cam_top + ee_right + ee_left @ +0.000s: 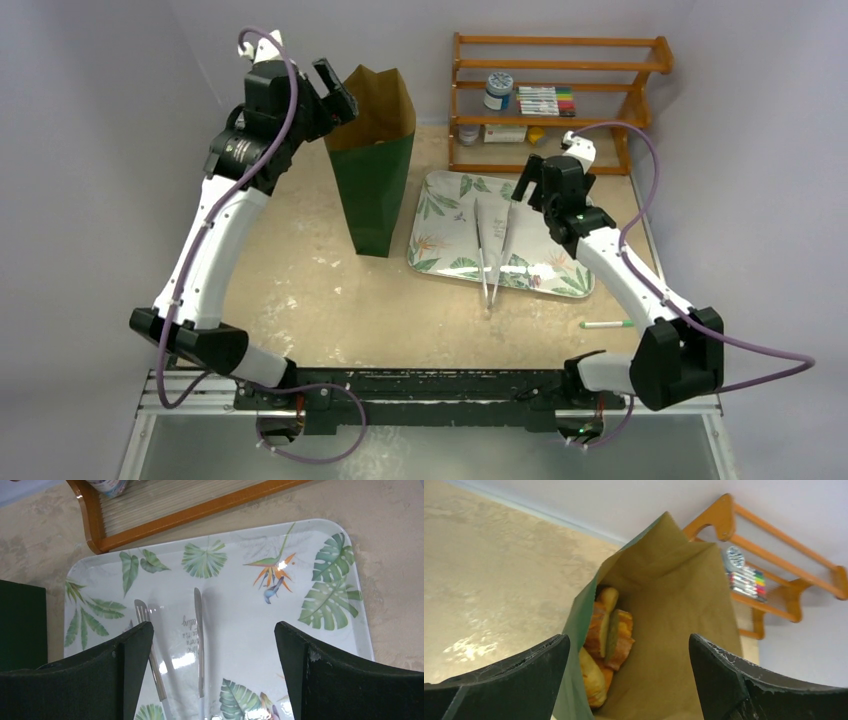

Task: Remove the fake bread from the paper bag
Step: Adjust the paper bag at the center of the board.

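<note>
The paper bag [373,170], dark green outside and brown inside, stands upright at the back left of the table with its mouth open. In the left wrist view the fake bread [608,635] lies inside the bag [674,610] against its left wall: several orange to golden pieces stacked together. My left gripper [335,88] is open and empty, held high beside the bag's mouth; in its own view [629,680] the jaws stand wide apart. My right gripper [524,184] is open and empty above the leaf-patterned tray, also shown in its own view [214,675].
A leaf-patterned tray [440,255] to the right of the bag holds metal tongs [495,250], also in the right wrist view [199,640]. A wooden shelf [560,100] with jars and markers stands at the back right. A green-capped pen [607,324] lies near the right arm.
</note>
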Controlling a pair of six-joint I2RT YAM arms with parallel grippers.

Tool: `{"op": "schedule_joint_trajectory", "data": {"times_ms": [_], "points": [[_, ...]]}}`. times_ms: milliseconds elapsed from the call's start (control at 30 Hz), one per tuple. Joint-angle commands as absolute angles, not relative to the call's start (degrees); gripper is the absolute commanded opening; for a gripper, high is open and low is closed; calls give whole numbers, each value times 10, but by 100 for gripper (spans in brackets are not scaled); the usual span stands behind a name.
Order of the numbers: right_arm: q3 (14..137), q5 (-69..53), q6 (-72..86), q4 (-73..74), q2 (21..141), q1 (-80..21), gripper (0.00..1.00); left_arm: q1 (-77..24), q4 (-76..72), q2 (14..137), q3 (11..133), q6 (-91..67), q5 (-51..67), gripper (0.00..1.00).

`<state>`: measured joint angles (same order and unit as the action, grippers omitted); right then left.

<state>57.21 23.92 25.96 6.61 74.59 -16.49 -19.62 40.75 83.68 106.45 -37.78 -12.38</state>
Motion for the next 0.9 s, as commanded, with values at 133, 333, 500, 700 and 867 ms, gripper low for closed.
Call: {"op": "schedule_joint_trajectory", "data": {"times_ms": [133, 333, 500, 700, 867], "points": [[600, 243, 258, 89, 714, -168, 93, -256, 525, 883, 1175, -335, -263, 85], [600, 240, 249, 95, 710, -167, 93, -306, 576, 929, 1204, -323, -358, 77], [602, 226, 249, 99, 710, -168, 93, -337, 633, 966, 1219, -334, -463, 68], [602, 207, 246, 98, 713, -167, 91, -342, 666, 995, 1216, -341, -538, 40], [604, 195, 247, 105, 718, -169, 89, -342, 703, 1010, 1230, -343, -635, 0]]}}
